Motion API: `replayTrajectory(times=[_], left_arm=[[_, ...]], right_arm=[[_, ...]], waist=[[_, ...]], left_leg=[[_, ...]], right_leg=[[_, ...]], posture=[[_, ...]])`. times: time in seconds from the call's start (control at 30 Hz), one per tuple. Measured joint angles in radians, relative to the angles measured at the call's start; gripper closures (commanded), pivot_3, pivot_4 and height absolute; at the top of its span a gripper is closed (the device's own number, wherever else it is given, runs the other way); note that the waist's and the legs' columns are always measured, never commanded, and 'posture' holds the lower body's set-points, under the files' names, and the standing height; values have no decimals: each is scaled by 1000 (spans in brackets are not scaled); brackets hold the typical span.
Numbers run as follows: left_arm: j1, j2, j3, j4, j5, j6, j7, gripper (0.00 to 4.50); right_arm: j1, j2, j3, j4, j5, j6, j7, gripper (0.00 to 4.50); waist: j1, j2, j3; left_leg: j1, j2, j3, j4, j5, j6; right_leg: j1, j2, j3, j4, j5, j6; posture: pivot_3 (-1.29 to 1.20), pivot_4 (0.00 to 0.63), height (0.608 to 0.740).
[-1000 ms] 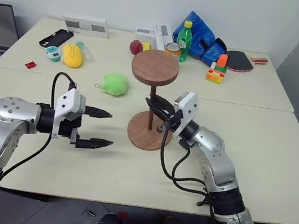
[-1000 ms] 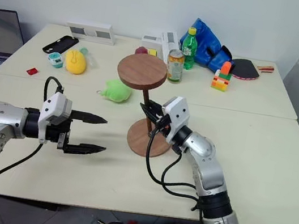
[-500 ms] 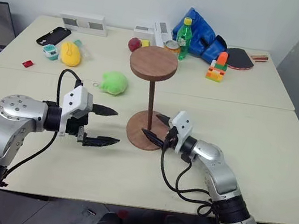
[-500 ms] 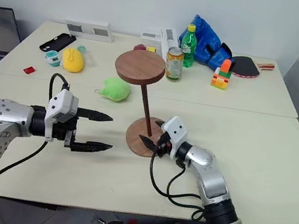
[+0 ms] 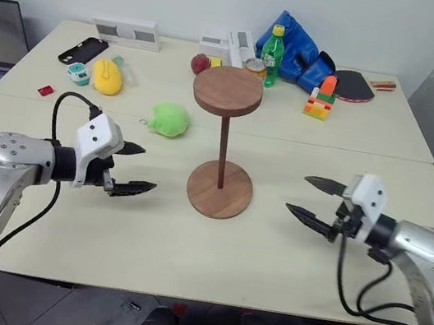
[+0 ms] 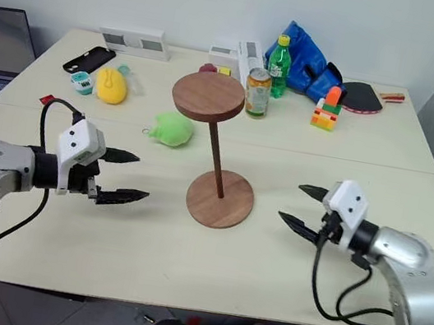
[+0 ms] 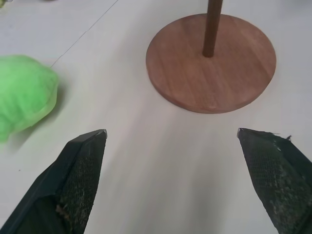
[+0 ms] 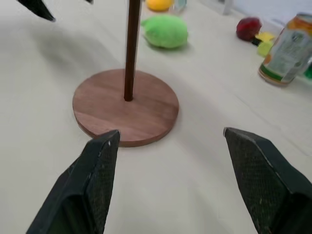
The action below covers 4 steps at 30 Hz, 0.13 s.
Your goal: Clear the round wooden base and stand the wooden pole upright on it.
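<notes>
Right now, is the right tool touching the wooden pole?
Apart. In the left eye view the right tool hangs open well to the right of the wooden pole, with bare table between them; the pole stands alone on the round wooden base.

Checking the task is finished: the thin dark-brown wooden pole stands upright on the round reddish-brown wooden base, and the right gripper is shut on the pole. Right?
Not quite. The thin dark-brown wooden pole does stand upright on the round reddish-brown wooden base, but the right gripper is open and apart from it, as the left eye view shows.
</notes>
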Motion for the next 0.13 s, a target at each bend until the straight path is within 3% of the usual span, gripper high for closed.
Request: replayTrajectory(times=[0.13], left_arm=[[-9, 6, 13, 57, 7, -52, -30, 0]], right_arm=[[53, -56, -101, -61, 72, 44, 16, 951]], waist=[[4, 0, 0]], left_leg=[[-1, -1, 0, 0, 0, 0]], right_leg=[[1, -1, 0, -2, 0, 0]], posture=[[0, 150, 740]])
